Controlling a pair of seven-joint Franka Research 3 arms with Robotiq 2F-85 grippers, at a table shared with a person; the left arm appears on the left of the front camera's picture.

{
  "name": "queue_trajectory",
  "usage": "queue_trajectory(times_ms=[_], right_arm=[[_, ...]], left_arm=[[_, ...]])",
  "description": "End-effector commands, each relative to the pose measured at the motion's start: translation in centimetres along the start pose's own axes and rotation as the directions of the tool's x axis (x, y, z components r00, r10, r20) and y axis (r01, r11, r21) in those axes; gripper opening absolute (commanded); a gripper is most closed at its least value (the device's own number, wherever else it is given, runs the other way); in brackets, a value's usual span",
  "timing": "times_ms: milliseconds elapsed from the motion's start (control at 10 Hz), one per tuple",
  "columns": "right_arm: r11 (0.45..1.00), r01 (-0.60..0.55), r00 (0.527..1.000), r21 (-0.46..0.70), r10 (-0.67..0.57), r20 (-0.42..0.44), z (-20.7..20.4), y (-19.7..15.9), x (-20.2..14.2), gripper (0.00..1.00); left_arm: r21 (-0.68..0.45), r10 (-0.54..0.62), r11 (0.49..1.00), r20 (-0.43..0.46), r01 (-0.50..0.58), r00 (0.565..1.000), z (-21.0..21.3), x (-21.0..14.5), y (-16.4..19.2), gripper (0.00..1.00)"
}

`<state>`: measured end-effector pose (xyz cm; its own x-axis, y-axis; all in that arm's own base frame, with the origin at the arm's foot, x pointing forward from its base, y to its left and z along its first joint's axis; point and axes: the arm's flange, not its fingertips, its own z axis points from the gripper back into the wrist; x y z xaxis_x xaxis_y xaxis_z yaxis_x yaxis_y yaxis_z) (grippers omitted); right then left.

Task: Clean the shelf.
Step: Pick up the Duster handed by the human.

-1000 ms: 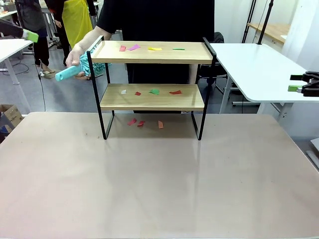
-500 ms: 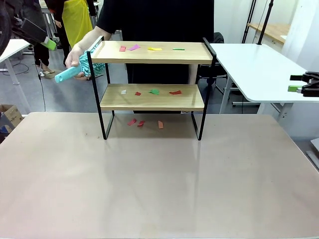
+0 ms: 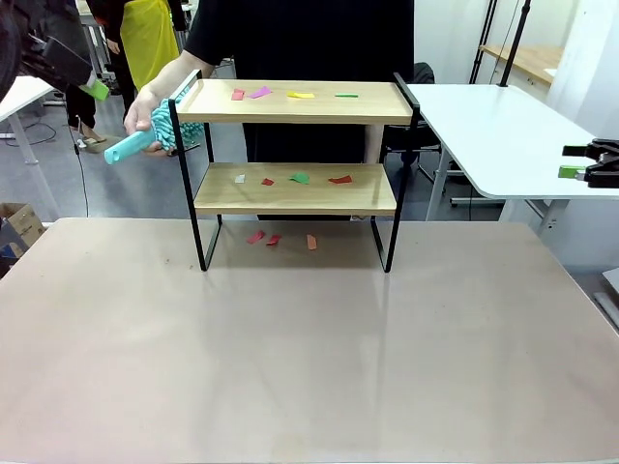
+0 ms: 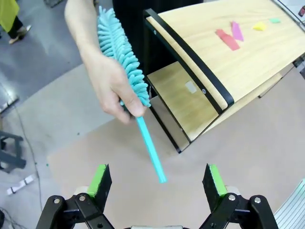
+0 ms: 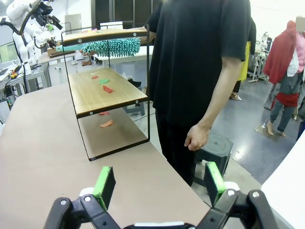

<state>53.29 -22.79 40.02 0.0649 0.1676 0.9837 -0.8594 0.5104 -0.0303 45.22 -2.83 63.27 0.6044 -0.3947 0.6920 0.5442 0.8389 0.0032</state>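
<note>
The shelf stands at the table's far middle, two light wooden boards in a thin black frame. Coloured paper scraps lie on its top board, on its lower board and on the table beneath. A person's hand holds a teal fluffy duster at the shelf's left end, handle pointing away from it. My left gripper hovers open at the far left, above the duster's handle. My right gripper stands open at the right edge, far from the shelf.
The person in black stands behind the shelf, the other hand hanging down. A white side table lies at the back right, another at the far left. The beige table stretches in front of the shelf.
My left gripper has moved right, closer to the hand with the duster. The person's hand has kept the duster nearly still. The right gripper has stayed still.
</note>
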Motion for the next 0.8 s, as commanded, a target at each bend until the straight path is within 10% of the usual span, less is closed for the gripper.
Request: queue_trajectory(times_ms=[0,700], right_arm=[[1.0,-0.004,1.0,-0.002,0.004,0.004,-0.2,0.0,0.3,1.0],[1.0,-0.004,1.0,-0.002,0.004,0.004,-0.2,0.0,0.3,1.0]], left_arm=[[0.136,0.075,0.988,-0.019,-0.071,0.997,-1.3,-0.3,-0.3,1.0],[0.298,0.134,0.949,-0.079,-0.105,0.988,-7.8,-1.5,-1.9,1.0]])
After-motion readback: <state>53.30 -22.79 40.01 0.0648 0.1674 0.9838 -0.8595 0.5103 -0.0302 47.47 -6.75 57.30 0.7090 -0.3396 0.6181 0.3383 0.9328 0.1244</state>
